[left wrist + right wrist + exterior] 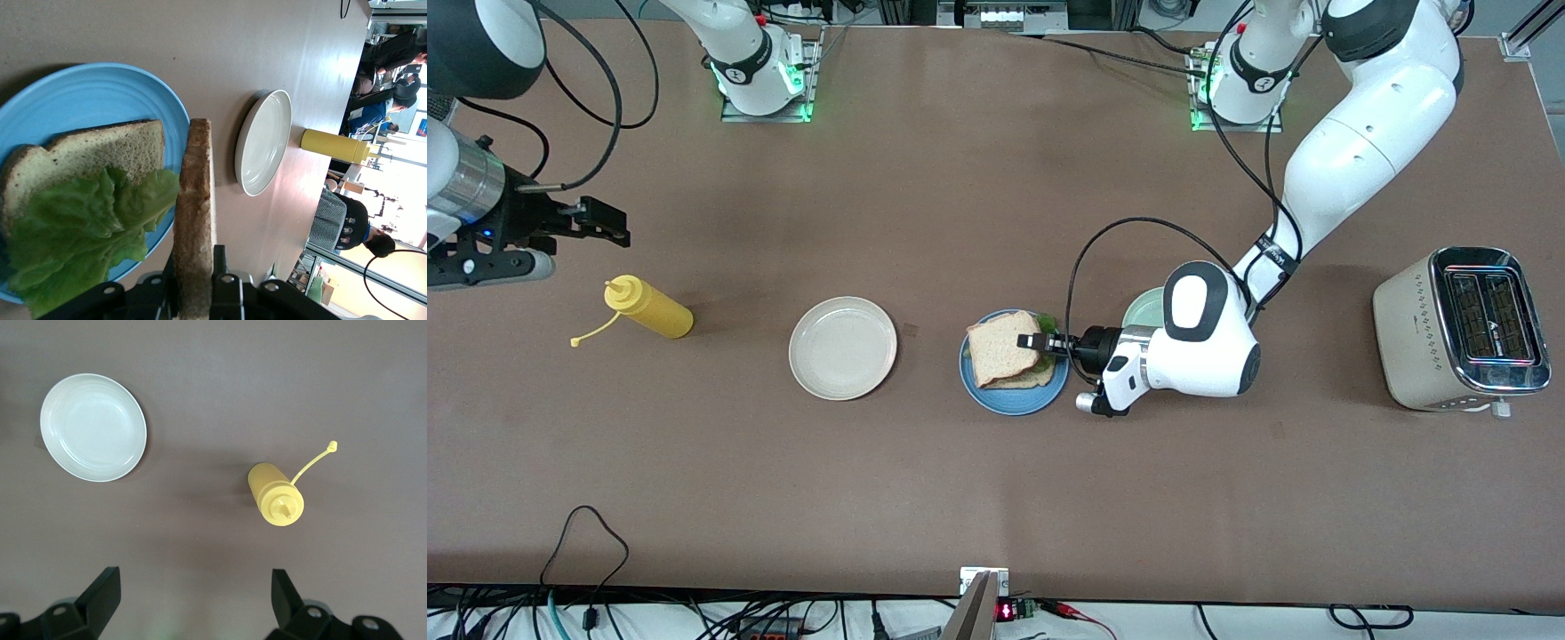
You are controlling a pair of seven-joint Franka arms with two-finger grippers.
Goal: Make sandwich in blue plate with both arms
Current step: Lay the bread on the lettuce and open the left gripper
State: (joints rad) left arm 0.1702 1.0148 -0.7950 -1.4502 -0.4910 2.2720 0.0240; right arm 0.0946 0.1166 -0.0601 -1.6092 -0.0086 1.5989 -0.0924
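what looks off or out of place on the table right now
Only the yellow squeeze bottle: its cap is off on its tether. The top bread slice, gripped by the left gripper over the blue plate, isn't on the lettuce yet. The right gripper is moving, open.

We see two glossy white arms, the left arm [1352, 151] and the right arm [734, 44], with black joint bands, looping black cables, green-lit bases, and black claws on silver wrists.
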